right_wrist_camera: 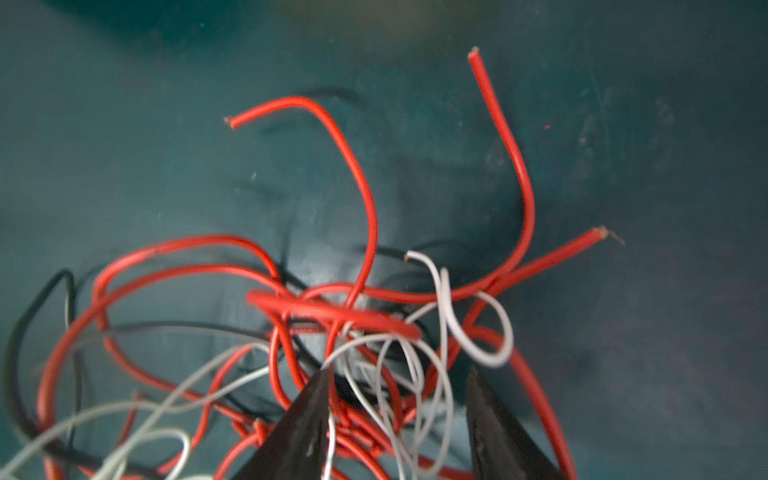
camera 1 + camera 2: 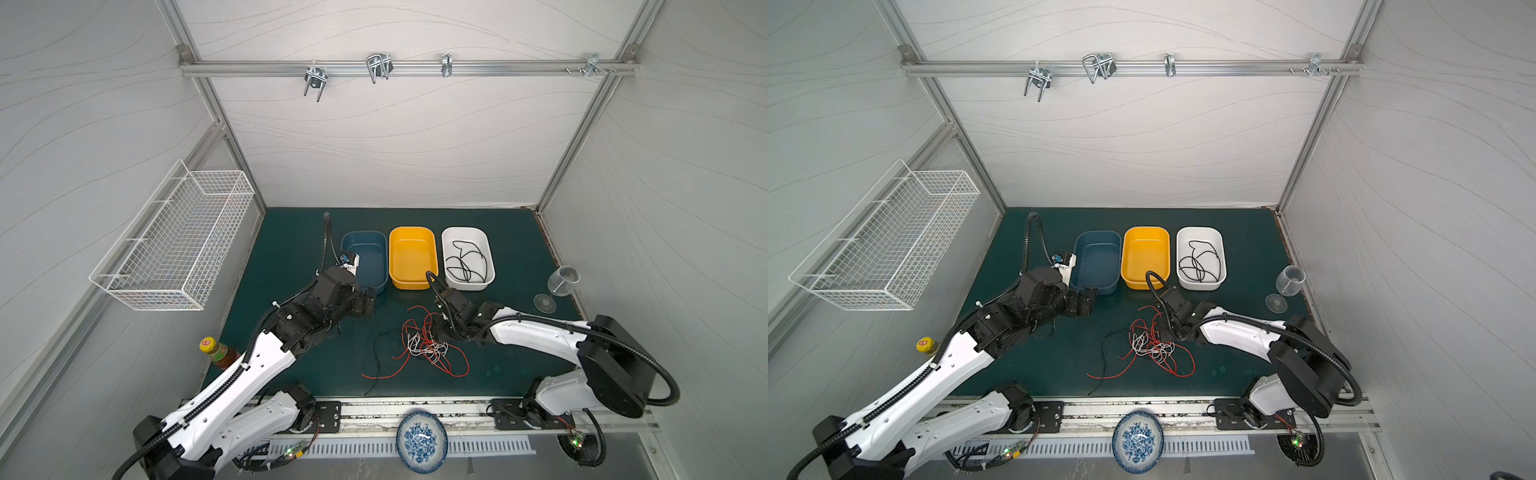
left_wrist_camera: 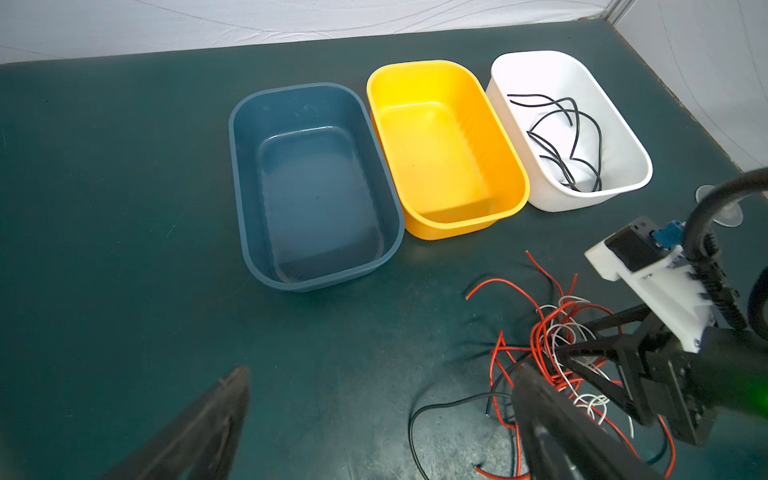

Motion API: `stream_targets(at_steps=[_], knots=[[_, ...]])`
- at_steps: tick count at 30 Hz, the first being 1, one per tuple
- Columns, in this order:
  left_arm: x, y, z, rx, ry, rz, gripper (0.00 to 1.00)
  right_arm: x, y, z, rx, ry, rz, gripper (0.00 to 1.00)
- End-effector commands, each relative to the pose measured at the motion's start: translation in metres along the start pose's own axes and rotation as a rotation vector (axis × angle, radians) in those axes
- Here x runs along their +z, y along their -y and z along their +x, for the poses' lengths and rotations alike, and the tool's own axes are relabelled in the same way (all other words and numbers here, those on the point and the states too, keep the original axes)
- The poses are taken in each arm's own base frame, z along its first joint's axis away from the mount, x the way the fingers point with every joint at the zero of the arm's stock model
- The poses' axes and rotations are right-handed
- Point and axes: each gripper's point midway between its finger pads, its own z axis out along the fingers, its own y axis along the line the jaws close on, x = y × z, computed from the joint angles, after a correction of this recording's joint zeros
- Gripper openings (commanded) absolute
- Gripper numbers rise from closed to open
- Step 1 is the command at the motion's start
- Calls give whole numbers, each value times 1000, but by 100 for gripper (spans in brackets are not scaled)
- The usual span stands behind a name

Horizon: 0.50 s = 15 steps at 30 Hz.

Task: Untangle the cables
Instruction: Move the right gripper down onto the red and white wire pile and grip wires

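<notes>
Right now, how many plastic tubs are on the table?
3, in a row: blue tub left, yellow tub middle, white tub right, holding black cables. None seem hidden.

the dark green desk [image 2: 324,370] carries a row at twelve o'clock: blue plastic tub [image 2: 368,253], yellow plastic tub [image 2: 411,253], white plastic tub [image 2: 465,230]. thin red, white and black cables [image 2: 432,351] lie tangled at centre; a clear wine glass [image 2: 562,281] stands at three o'clock.

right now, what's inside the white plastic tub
Thin black cables lie loosely coiled on the floor of the white rectangular plastic tub; nothing else shows. How many separate cables they are cannot be told where the loops cross.
</notes>
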Motion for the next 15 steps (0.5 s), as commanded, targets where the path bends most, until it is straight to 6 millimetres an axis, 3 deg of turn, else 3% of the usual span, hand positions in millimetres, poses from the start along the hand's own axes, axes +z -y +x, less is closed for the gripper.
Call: stream_targets(at_steps=[1,5,11,15], knots=[[-2,3,-9,0,26,12,99,-1,-14,-31,-2,89,-26,41],[-1,3,-9,1,25,11,99,10,-14,-50,30,111,-54,21],[-3,2,-10,0,33,10,99,25,-11,-74,57,112,-72,6],[-4,2,-10,-2,35,10,99,15,-24,-93,24,158,-105,0]])
